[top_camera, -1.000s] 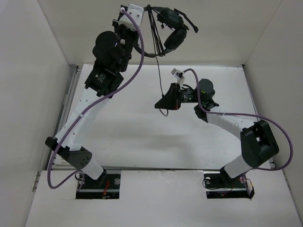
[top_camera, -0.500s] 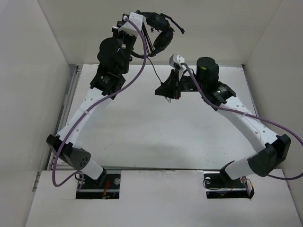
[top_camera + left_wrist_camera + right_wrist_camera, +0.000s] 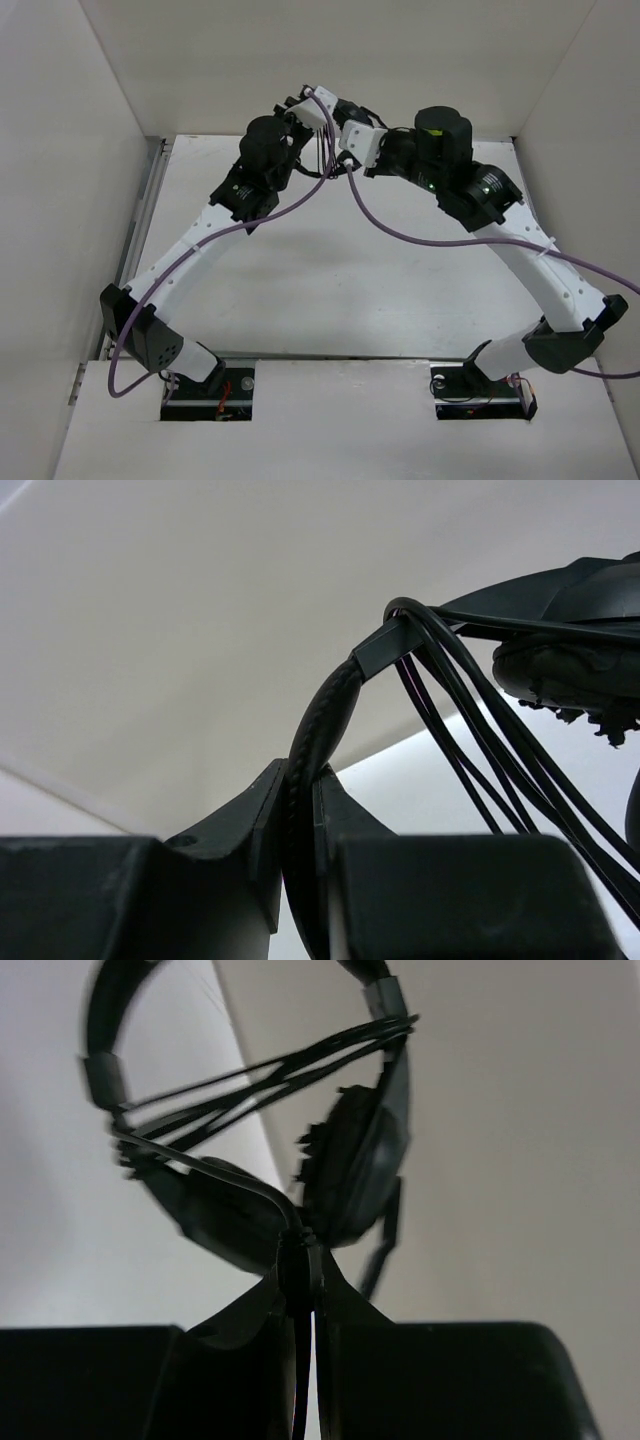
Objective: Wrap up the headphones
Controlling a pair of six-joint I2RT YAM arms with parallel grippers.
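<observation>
The black headphones (image 3: 350,1160) hang in the air in front of the right wrist view, the headband (image 3: 100,1020) curving over the padded earcups. Several strands of the thin black cord (image 3: 270,1080) run across the headband. My left gripper (image 3: 300,780) is shut on the padded headband (image 3: 325,715), with cord strands (image 3: 480,740) and an earcup (image 3: 570,670) to its right. My right gripper (image 3: 300,1255) is shut on a thin part of the cord just below the earcups. In the top view both grippers, left (image 3: 333,125) and right (image 3: 337,150), meet high at the back, and the headphones are mostly hidden between them.
White walls close in the white table (image 3: 330,280) at the back and both sides. Thick purple arm cables (image 3: 400,232) loop over the table's middle. Both arms reach up and inward and almost touch at the wrists.
The left arm has swung down with the headphones. The right arm has risen and moved up to them, so both wrists now meet at the back centre.
</observation>
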